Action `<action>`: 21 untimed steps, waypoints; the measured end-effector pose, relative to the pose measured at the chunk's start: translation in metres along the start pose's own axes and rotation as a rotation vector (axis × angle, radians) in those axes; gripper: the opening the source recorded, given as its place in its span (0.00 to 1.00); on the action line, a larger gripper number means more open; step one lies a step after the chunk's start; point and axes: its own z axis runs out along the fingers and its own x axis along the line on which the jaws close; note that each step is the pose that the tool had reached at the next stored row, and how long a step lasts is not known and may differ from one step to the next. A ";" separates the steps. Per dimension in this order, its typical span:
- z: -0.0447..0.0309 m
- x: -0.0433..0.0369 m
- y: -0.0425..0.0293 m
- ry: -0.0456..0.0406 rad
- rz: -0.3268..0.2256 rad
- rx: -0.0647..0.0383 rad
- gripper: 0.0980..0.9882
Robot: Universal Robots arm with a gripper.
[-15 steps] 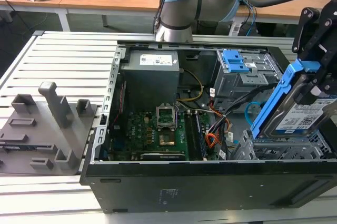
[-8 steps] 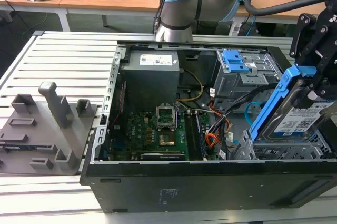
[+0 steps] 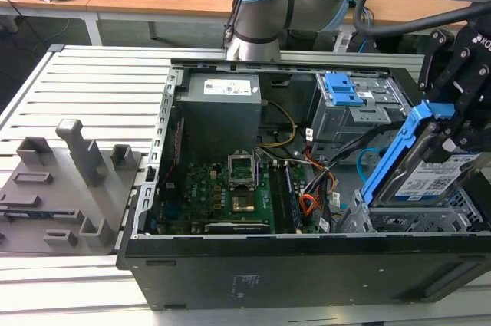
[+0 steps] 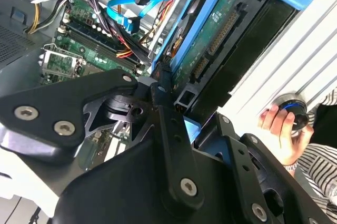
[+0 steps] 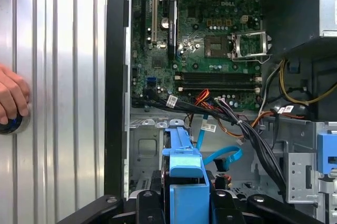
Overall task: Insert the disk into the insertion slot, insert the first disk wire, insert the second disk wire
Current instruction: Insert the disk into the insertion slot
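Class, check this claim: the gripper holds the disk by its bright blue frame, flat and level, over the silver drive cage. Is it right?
Not quite. In the exterior view the disk is steeply tilted, not flat and level. The rest stands: the gripper holds it by its bright blue frame over the silver drive cage.
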 end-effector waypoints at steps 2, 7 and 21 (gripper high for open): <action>0.0019 0.0000 -0.0001 -0.0001 0.000 0.000 0.30; 0.0090 0.0000 -0.0003 0.0000 0.000 0.000 0.30; 0.0222 -0.0001 -0.0009 -0.0001 0.000 0.000 0.30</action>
